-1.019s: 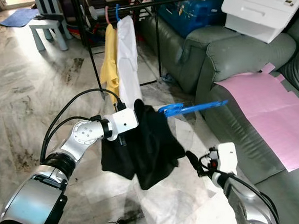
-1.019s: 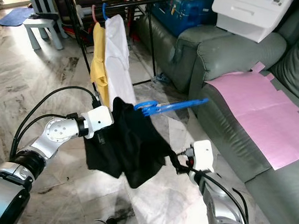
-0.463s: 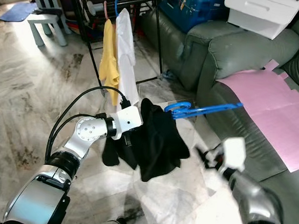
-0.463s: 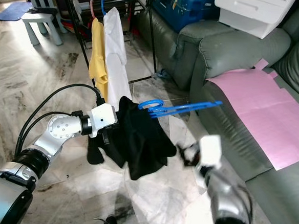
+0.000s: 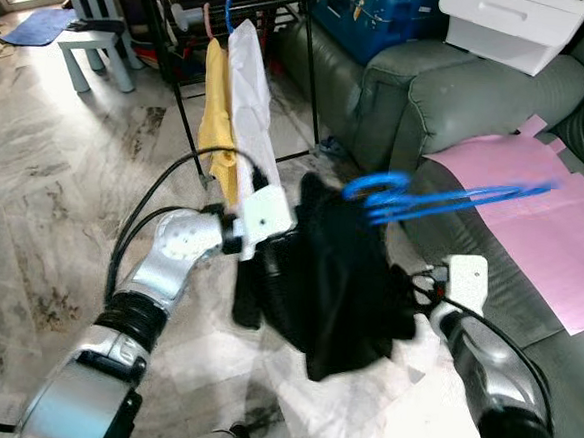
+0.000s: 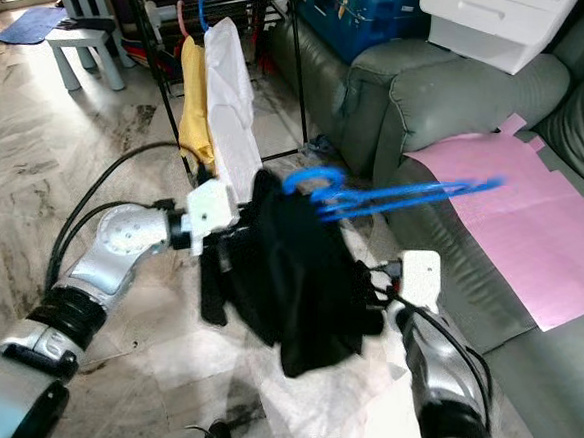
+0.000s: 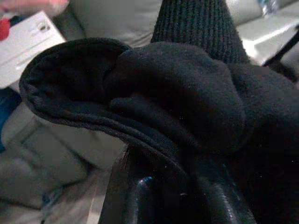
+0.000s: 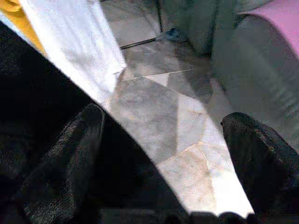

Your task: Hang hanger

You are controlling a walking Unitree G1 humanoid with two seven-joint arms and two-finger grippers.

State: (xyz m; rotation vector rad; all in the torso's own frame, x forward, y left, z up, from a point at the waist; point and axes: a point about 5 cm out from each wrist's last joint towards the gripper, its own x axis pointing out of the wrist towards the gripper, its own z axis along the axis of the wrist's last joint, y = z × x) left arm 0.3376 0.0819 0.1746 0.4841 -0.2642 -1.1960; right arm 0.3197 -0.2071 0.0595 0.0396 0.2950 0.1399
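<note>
- Left wrist view looks along black fingers [image 7: 140, 196] sunk in the bunched collar of a black garment [image 7: 187, 93]; whether they are clamped on the cloth or apart under it I cannot tell
- Right wrist view has two black fingers [image 8: 70, 154] spread wide apart, one pressed against the garment, the other [image 8: 254, 154] clear of it over pale floor tile
- Head views: the garment hangs in a dark lump between the two arms, nearer the robot than the rack; the left gripper [image 5: 270, 240] meets its left edge just past a white wrist block; the right gripper [image 5: 407, 292] touches its lower right side
- A blue hanger [image 5: 444, 197], motion-blurred, sticks out of the garment's top, hook near the cloth and its long arm reaching right over the sofa's edge; it is well short of the rack's rail
- Black cables [image 5: 159, 190] loop from the left arm
- Bright light falls on the marble floor [image 5: 53, 192] below the garment
- Past the garment stands a black rack [image 5: 312, 70]; on its rail hang a white shirt [image 5: 250, 96] and a yellow shirt [image 5: 217, 114], side by side, the yellow one to the left
- Right of the rack a grey-green sofa [image 5: 431, 98] bears a pink sheet [image 5: 533, 216], a white box [image 5: 506, 28] and a blue case [image 5: 386, 20]
- Left of the rack and farther off, a small pale chair [image 5: 89, 34] and a blue mat [image 5: 40, 26]
</note>
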